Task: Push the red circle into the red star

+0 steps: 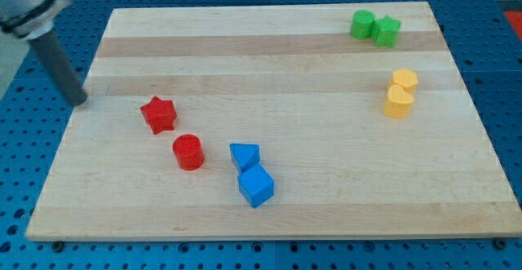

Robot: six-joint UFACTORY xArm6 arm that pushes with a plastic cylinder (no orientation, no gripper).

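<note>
My tip (pixel 79 100) rests at the table's (pixel 269 66) left edge, well to the view's left of the red star (pixel 158 114) and slightly higher. There is no hand on this arm, only the rod, and it holds nothing. The red circle (pixel 188 152) sits just below and right of the star, near it but apart. Further right of the star lie a blue triangle (pixel 244 155) and blue cube (pixel 256 186), touching. Far right are two green blocks (pixel 375 27) and two yellow blocks (pixel 400 92).
</note>
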